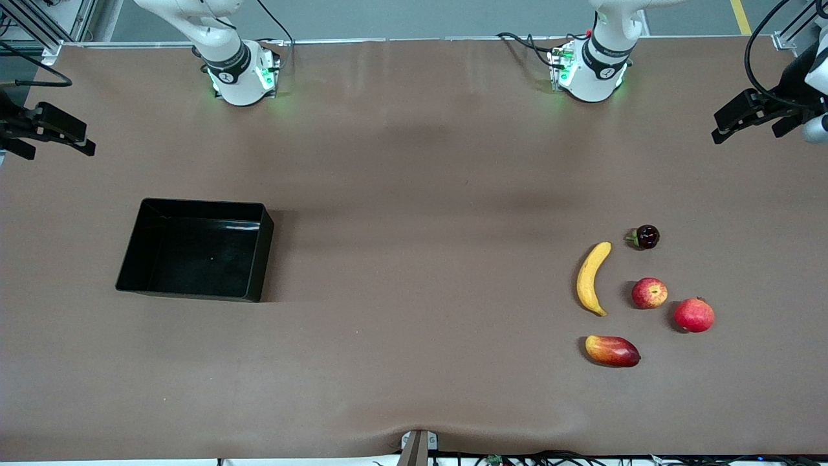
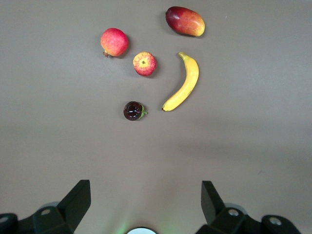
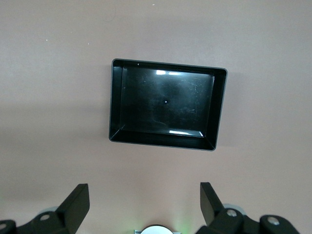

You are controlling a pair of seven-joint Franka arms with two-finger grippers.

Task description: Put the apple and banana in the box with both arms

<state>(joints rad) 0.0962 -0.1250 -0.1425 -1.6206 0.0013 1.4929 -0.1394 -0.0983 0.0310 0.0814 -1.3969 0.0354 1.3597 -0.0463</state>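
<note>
The apple (image 1: 649, 292), small and red with yellow streaks, lies toward the left arm's end of the table, beside the long yellow banana (image 1: 592, 278). Both show in the left wrist view: the apple (image 2: 145, 64), the banana (image 2: 183, 83). The black open box (image 1: 194, 259) stands empty toward the right arm's end and shows in the right wrist view (image 3: 115, 102). My left gripper (image 2: 145, 200) is open and empty, high over the table near the fruit. My right gripper (image 3: 144, 202) is open and empty, high over the table near the box. Both grippers show in the front view.
A larger red round fruit (image 1: 694, 315), a red-yellow mango (image 1: 612, 350) and a small dark fruit (image 1: 645, 237) lie around the apple and banana. My black grippers jut in at both table ends (image 1: 45, 129) (image 1: 750, 113). The arm bases (image 1: 239, 71) (image 1: 592, 68) stand along the table's edge farthest from the front camera.
</note>
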